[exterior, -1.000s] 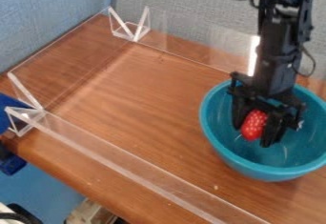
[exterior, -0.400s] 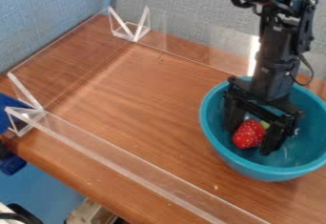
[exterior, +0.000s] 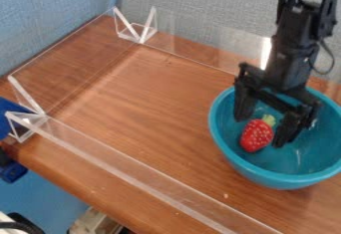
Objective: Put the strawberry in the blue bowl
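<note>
Gripper (exterior: 276,114) just let go and lifted, jaws wide and empty; strawberry (exterior: 257,134) now sits inside the bowl (exterior: 229,143). Basically done.

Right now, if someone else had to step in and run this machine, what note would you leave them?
Gripper: open, holding nothing, pointing down just above the bowl.
Strawberry: lying inside the blue bowl, between the open fingers, on the bowl's left side.
Done: the berry is in the bowl and let go.
Left: only to lift the arm clear without knocking the bowl.
</note>
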`<state>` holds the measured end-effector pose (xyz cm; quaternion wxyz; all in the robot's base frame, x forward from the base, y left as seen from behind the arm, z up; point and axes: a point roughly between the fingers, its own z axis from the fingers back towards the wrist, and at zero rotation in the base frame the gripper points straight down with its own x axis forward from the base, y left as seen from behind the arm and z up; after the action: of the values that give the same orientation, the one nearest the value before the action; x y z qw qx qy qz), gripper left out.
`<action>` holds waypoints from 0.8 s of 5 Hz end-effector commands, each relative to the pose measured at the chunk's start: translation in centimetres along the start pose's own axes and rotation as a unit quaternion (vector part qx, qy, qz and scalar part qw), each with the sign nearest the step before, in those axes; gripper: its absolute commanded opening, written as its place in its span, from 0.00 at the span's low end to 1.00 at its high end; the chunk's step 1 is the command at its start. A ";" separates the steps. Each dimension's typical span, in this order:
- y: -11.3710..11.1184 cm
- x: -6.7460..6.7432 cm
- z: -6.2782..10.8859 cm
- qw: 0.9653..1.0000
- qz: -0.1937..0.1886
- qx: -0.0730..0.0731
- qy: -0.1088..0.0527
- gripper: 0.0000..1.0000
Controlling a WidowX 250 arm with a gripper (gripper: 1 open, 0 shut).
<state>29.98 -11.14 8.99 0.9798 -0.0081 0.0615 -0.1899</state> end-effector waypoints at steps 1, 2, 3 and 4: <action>-0.2 -0.6 5.7 0.997 0.012 0.024 -0.069 1.00; -0.2 -2.3 8.7 0.994 0.028 0.038 -0.099 1.00; -0.1 -3.8 9.2 0.992 0.057 0.033 -0.104 1.00; -0.1 -4.4 8.5 0.992 0.066 0.026 -0.101 1.00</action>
<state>27.18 -9.93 15.90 0.9917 0.0105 -0.0081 -0.1277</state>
